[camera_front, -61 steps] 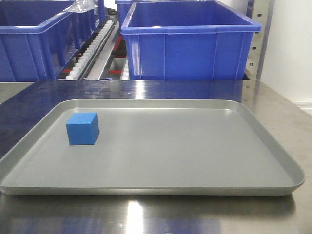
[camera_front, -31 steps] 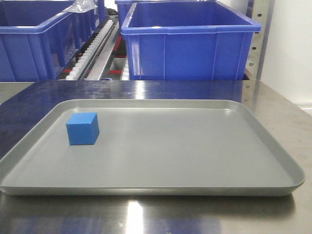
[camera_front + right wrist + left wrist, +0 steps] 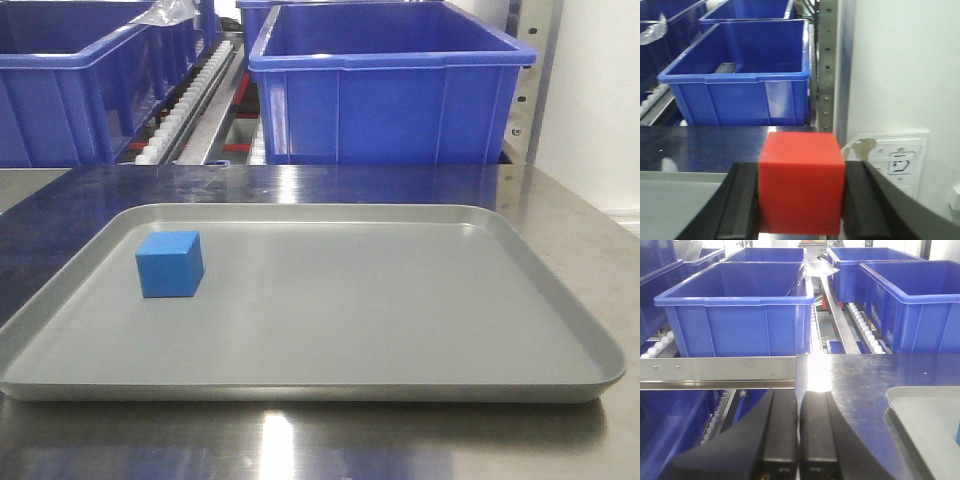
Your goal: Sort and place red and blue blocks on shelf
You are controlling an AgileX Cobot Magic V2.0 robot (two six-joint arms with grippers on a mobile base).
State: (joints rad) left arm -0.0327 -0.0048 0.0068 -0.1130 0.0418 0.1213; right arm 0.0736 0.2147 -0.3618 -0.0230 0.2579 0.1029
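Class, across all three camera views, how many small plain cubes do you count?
2. The small matte blue cube sits on the flat grey tray, near its left side. The small matte red cube is clamped in the right claw. Others may be hidden.

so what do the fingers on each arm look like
Left gripper: two long, flat black fingers with squared tips and a small slot near each base. Right gripper: black fingers too, with outer sides that slope outward. No cables or markings show.
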